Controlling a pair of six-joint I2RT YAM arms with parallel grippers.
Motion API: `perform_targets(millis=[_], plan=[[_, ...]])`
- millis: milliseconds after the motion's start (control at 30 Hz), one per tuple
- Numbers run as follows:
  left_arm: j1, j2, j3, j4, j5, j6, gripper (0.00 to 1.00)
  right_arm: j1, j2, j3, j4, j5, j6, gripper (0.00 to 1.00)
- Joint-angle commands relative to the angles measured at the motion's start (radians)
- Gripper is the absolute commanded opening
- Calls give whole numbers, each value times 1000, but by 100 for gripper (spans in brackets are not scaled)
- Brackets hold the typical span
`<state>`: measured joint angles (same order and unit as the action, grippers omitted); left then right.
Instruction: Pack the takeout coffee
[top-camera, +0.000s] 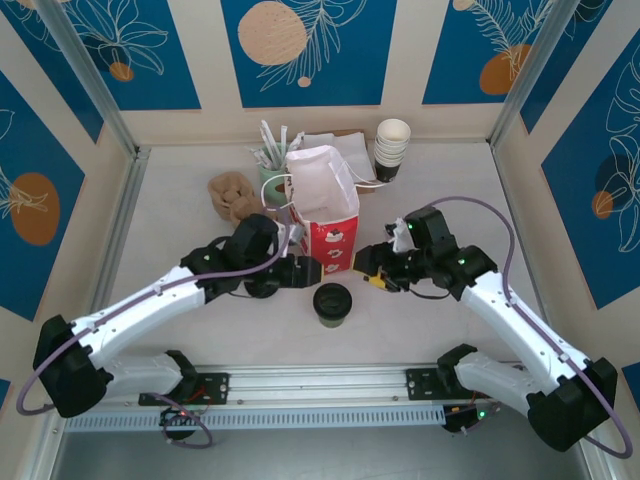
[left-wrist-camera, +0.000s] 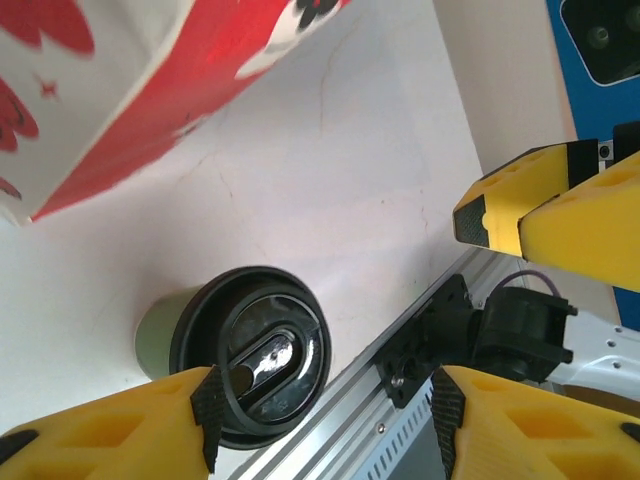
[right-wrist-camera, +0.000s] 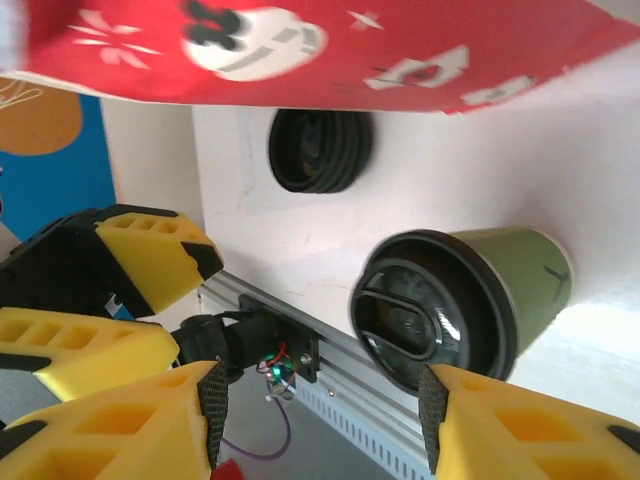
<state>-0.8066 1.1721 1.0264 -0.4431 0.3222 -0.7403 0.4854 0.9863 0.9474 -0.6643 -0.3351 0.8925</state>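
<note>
Coffee cup (top-camera: 332, 303) stands upright on the counter (top-camera: 180, 200), between the left pincer (top-camera: 308, 270) and right pincer (top-camera: 365, 262) and slightly nearer the arm bases, both pincers spread apart and empty beside the red-and-white bag (top-camera: 325, 205), so the grasp seems pending: one must close around it.

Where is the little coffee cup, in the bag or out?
Out. The takeout coffee stands upright on the table, lid on, just in front of the red-and-white bag.

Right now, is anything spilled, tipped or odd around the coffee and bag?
Nothing stands out. The coffee stands upright, lid on, no spill around it; the bag stands open behind it.
</note>
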Motion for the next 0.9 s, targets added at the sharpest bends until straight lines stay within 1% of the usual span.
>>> perform_targets(millis=[0, 233, 300, 433, 567, 700, 867], plan=[[14, -40, 87, -77, -66, 50, 59, 4, -16, 68, -34, 4, -73, 55], [60, -70, 216, -179, -206, 81, 60, 2, -15, 193, 7, -10, -188, 55], [80, -83, 232, -188, -240, 92, 60, 2, -14, 223, 16, -9, -213, 55], [137, -120, 237, -190, -306, 115, 62, 0, -13, 268, 56, -49, -259, 54], [213, -151, 201, -163, -338, 131, 64, 2, -7, 282, 102, -93, -291, 54], [300, -157, 117, -118, -413, 156, 65, 2, 11, 282, 135, -124, -303, 54], [447, -139, -37, 30, -355, 84, 65, 2, 39, 287, 138, -134, -297, 51]])
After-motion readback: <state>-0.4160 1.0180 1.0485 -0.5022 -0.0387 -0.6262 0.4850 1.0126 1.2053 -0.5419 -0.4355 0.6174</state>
